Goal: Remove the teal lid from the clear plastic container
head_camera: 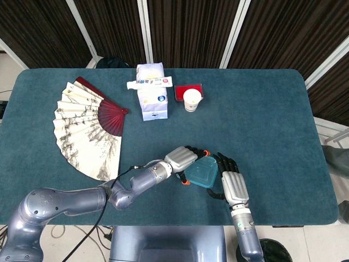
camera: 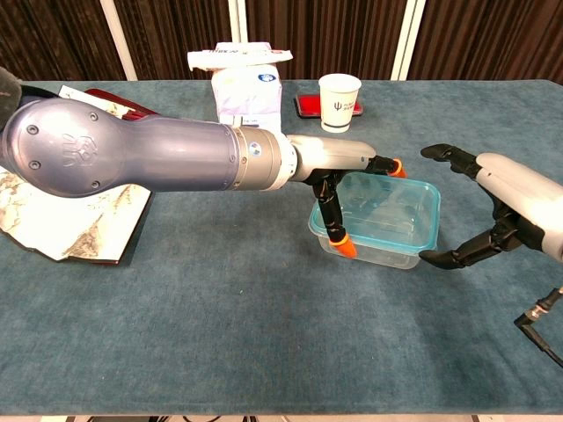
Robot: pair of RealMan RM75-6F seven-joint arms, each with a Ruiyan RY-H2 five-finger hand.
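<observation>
Your left hand (camera: 339, 180) is reaching over the clear plastic container (camera: 378, 220), its orange-tipped fingers (camera: 338, 236) spread across the teal lid (camera: 387, 204), one at the far edge and one at the near edge; whether they are actually gripping it, you cannot tell. The container is sitting on the table (head_camera: 262, 103) near the front edge, between both hands, lid on. Your right hand (camera: 506, 211) is hovering just beside the container's right end, fingers apart and curved, holding nothing.
</observation>
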